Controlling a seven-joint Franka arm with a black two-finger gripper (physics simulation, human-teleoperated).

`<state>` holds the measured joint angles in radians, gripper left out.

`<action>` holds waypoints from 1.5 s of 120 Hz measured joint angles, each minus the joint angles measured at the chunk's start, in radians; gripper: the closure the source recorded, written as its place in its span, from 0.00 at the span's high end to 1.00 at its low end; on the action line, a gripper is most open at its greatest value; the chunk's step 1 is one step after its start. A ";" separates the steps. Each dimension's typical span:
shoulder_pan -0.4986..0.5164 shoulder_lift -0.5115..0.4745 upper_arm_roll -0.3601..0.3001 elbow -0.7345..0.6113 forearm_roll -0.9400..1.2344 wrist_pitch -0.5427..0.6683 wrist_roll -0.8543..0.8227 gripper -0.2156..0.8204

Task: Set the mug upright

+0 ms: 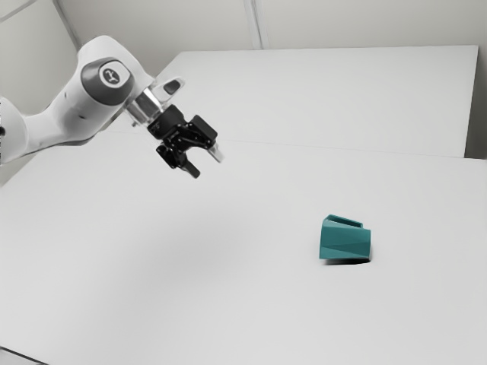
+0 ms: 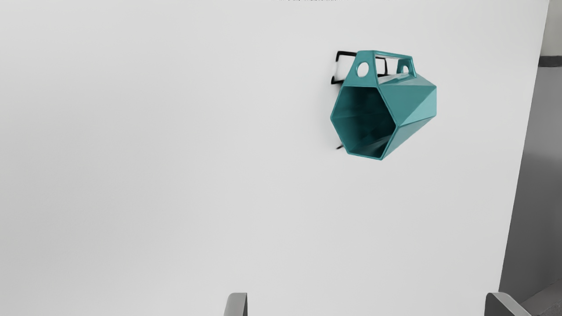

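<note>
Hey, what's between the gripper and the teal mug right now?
Just bare white tabletop between the gripper and the mug, as the exterior view shows.

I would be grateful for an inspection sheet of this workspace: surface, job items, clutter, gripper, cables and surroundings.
Surface: smooth white table, shadowed softly beneath the arm.
Job's things: teal faceted mug, lying on its side, mouth toward the gripper, handle uppermost; not yet upright.
Clutter: no loose objects seen; thin black lines lie beside the mug, perhaps its shadow, though I cannot be sure.
Gripper: black two-finger gripper, open, raised above the table and apart from the mug.
Cables: nothing seen.
Surroundings: pale wall behind the table; dark grey area beyond the table's edge in the wrist view.
</note>
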<state>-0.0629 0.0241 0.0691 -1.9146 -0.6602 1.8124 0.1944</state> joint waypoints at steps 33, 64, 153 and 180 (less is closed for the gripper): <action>0.013 0.050 0.000 -0.104 -0.254 0.098 0.195 0.78; -0.015 0.127 -0.001 -0.165 -0.438 0.145 0.381 0.77; -0.164 0.256 -0.002 -0.167 -0.672 0.185 0.699 0.77; -0.201 0.288 -0.002 -0.152 -0.701 0.193 0.746 0.77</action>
<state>-0.2638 0.3117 0.0667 -2.0664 -1.3613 2.0051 0.9405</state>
